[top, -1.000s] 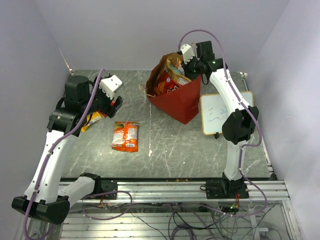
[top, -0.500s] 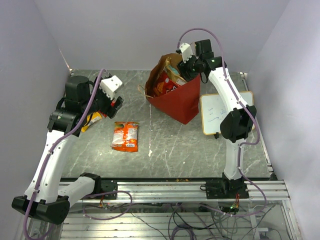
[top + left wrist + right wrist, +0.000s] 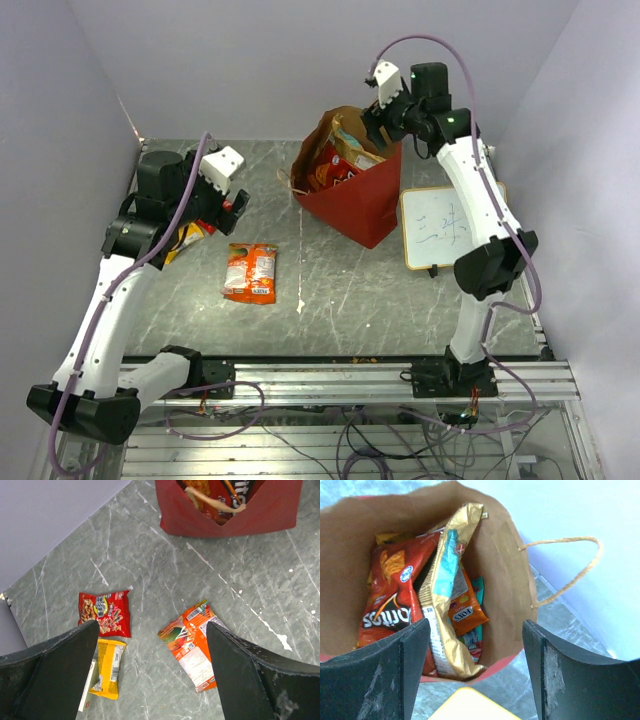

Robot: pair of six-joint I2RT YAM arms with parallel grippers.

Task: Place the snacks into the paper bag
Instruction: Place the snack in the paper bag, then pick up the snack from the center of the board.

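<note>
The paper bag stands upright with snacks already inside. The right gripper hangs over its mouth, jaws spread and empty. A whiteboard lies just right of the bag. Left of the bag, the left gripper hovers spread wide over three loose packets, so it is the nearer arm. The orange packet lies closest to the bag, its long axis roughly crosswise to the fingers' closing line. The red packet and yellow packet lie farther left, and nothing seems to block them.

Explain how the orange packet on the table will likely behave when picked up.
The orange packet lies flat and looks thin, so it is probably light. Its crinkled, glossy film suggests it would flop and may slip. Lying flat, it should not roll.
</note>
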